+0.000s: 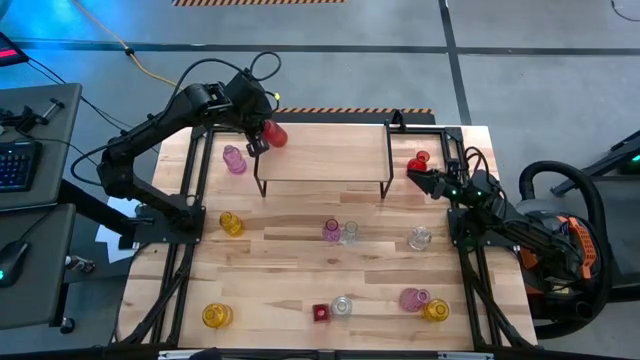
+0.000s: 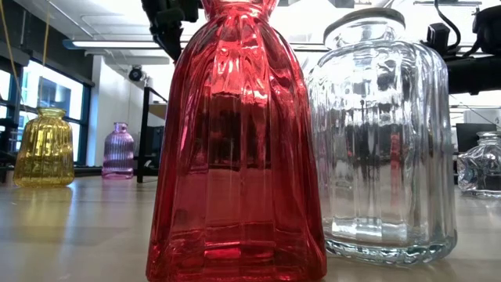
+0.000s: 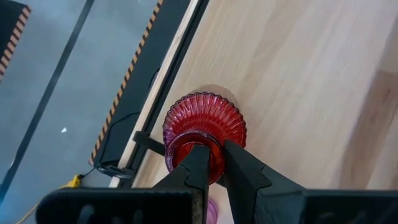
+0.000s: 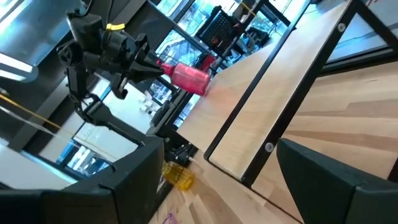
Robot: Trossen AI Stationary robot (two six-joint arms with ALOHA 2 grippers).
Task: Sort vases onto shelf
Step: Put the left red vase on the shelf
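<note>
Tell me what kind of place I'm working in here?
Probably a robotics lab or workshop, not a home. The floor is bare grey, marked with tape lines and a hazard-striped strip. A keyboard and mouse sit on a desk beside the wooden table, and large windows line the room behind.

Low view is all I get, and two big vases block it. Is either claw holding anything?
Observer: Yes. The left claw grips a red vase by its neck.
Operator: Where is that?
Observer: At the left end of the shelf, over its top. I cannot tell whether the vase rests on it.
Operator: And the right claw?
Observer: The right claw is open at the shelf's right end, beside a second vase, also red, on the table.
</note>
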